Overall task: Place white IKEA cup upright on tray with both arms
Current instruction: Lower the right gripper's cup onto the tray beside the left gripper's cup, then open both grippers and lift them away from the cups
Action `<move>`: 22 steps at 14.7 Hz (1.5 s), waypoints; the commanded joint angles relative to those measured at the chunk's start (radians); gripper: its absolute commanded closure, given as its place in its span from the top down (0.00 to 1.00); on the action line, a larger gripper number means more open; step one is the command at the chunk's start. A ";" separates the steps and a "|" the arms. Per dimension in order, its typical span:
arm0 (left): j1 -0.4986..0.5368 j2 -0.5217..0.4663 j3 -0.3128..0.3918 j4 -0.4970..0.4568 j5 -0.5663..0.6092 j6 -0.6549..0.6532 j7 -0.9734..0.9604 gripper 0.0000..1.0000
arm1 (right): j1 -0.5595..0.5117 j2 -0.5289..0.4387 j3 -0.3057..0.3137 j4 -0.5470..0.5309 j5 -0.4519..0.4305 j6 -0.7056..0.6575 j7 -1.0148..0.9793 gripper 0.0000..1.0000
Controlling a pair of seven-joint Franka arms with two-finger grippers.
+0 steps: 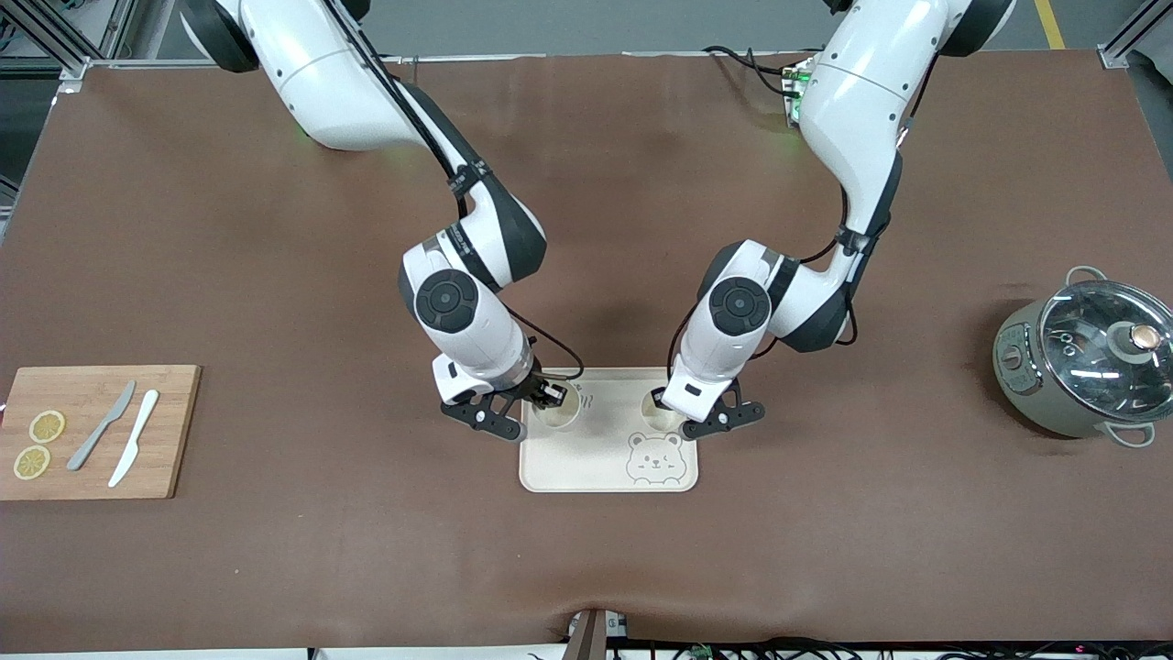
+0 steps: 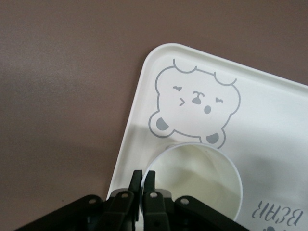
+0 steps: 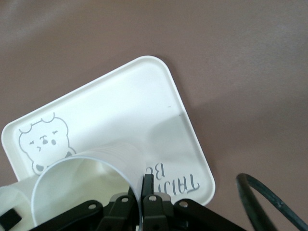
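The cream tray (image 1: 586, 463) with its bear face lies mid-table. Two white cups stand upright at the tray's edge farthest from the front camera. My right gripper (image 1: 554, 396) is shut on the rim of the cup (image 1: 561, 417) toward the right arm's end; in the right wrist view its fingers (image 3: 153, 185) pinch the cup's (image 3: 86, 178) thin wall over the tray (image 3: 120, 110). My left gripper (image 1: 658, 401) is shut on the rim of the other cup (image 1: 662, 420) just above the bear face. In the left wrist view its fingertips (image 2: 138, 178) clamp that cup's (image 2: 202, 178) rim over the tray (image 2: 269, 125). Whether the bases rest on the tray is hidden.
A wooden cutting board (image 1: 174, 431) with two knives and lemon slices lies at the right arm's end of the table. A grey-green pot (image 1: 1081, 362) with a glass lid stands at the left arm's end. Brown mat surrounds the tray.
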 commanded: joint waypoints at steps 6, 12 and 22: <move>-0.016 -0.007 0.010 0.003 0.133 0.010 -0.052 1.00 | 0.028 0.090 -0.010 0.040 -0.112 0.067 0.057 0.00; -0.012 -0.070 0.001 0.007 0.116 -0.015 -0.122 1.00 | 0.034 0.108 -0.011 0.033 -0.117 0.110 0.060 0.00; 0.158 -0.194 -0.002 0.153 0.050 -0.350 0.099 1.00 | 0.013 0.095 -0.010 0.036 -0.132 0.101 0.043 1.00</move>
